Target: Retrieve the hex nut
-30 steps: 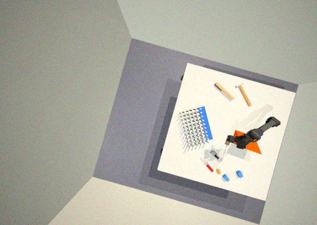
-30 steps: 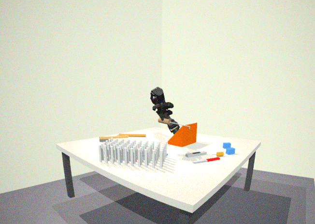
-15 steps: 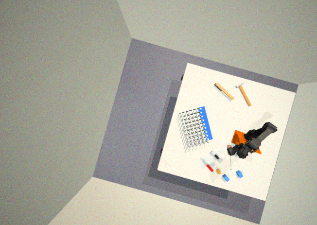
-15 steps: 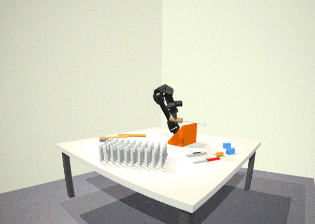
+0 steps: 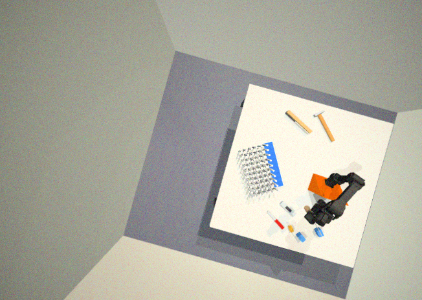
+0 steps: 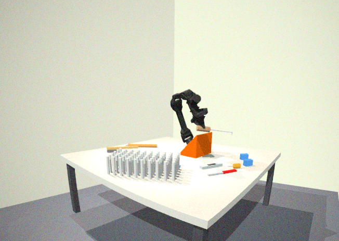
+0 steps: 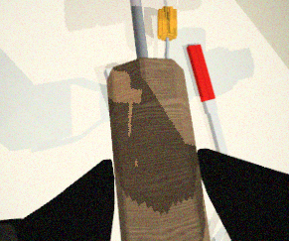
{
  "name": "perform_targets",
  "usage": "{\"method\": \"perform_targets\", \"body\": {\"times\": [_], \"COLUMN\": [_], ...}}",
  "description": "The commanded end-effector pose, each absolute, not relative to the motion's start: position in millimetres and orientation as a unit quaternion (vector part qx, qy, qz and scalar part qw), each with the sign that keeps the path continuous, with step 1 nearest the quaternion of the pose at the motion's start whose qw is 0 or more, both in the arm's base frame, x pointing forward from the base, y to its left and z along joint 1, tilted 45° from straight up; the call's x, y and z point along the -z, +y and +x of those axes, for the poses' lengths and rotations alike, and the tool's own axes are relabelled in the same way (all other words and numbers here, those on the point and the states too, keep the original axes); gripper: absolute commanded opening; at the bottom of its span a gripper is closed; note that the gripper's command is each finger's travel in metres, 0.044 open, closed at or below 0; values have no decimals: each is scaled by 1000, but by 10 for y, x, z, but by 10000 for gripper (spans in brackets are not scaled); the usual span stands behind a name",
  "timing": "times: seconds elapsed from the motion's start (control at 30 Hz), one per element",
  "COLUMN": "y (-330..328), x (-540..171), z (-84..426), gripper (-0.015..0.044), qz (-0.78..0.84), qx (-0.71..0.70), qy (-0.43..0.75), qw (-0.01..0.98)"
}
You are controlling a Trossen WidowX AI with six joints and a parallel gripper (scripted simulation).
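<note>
My gripper (image 5: pixel 308 212) (image 6: pixel 203 126) (image 7: pixel 155 163) is shut on the wooden handle of a hook tool (image 6: pixel 203 128) (image 7: pixel 154 123), held above the table at the side of the orange block. Its thin rod ends in a small downturned hook in the exterior view. The standing metal spacers (image 5: pixel 257 170) (image 6: pixel 142 168) are well away from the gripper and look upright. The blue taped strip (image 5: pixel 276 168) lies along their front edge, mostly hidden behind them in the exterior view. I cannot make out the hex nut in any view.
An orange wedge block (image 5: pixel 319 186) (image 6: pixel 201 146) stands by the arm. A grey tool (image 5: pixel 287 208) (image 6: pixel 210 166), red-handled tool (image 5: pixel 279 224) (image 7: pixel 201 73), yellow-handled tool (image 5: pixel 290 228) (image 7: pixel 167 23) and two blue blocks (image 5: pixel 300 236) (image 5: pixel 318 232) lie nearby. A hammer (image 5: pixel 326 127) and a wooden-handled tool (image 5: pixel 299 121) lie farther off.
</note>
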State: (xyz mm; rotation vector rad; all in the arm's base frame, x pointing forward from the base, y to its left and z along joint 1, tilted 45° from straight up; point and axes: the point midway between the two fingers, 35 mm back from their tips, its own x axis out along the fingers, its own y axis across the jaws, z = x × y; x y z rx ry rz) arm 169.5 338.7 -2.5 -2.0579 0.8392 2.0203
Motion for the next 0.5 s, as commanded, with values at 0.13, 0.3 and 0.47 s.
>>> {"method": "perform_targets", "body": {"times": [0.13, 0.3, 0.47], "y": [3605, 3694, 3758], "x": [297, 473, 652], "z": [1352, 1139, 923], "gripper": [0, 0, 0], "qz": [-649, -625, -599], "qx": [-722, -747, -768], "qy": [242, 223, 205], "qw": [-7, -51, -91]}}
